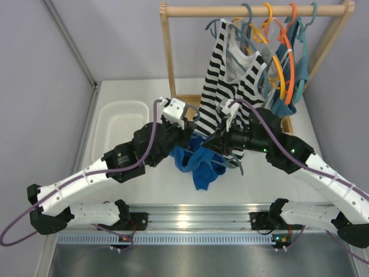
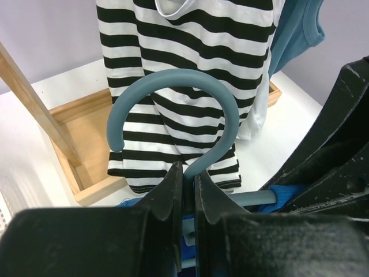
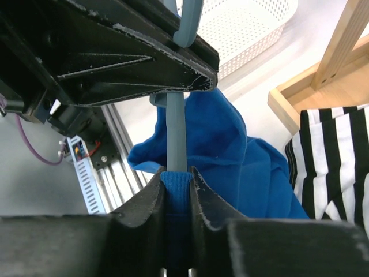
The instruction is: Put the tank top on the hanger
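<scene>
The slate-blue hanger (image 2: 173, 79) is held up above the table, its hook curving in front of the striped top. My left gripper (image 2: 188, 173) is shut on the hanger's neck just below the hook. The bright blue tank top (image 1: 202, 166) hangs bunched from the hanger between the two arms. My right gripper (image 3: 177, 176) is shut on a ribbed strap of the tank top (image 3: 230, 150), which wraps one hanger arm (image 3: 176, 133). In the top view the left gripper (image 1: 187, 131) and right gripper (image 1: 216, 144) sit close together over the cloth.
A wooden rack (image 1: 167, 52) at the back carries a black-and-white striped top (image 1: 222, 86), orange (image 1: 290, 63) and yellow (image 1: 279, 66) hangers and a teal top (image 1: 300, 52). Its wooden base frame (image 2: 86, 144) lies below. A white basket (image 1: 121, 124) sits at left.
</scene>
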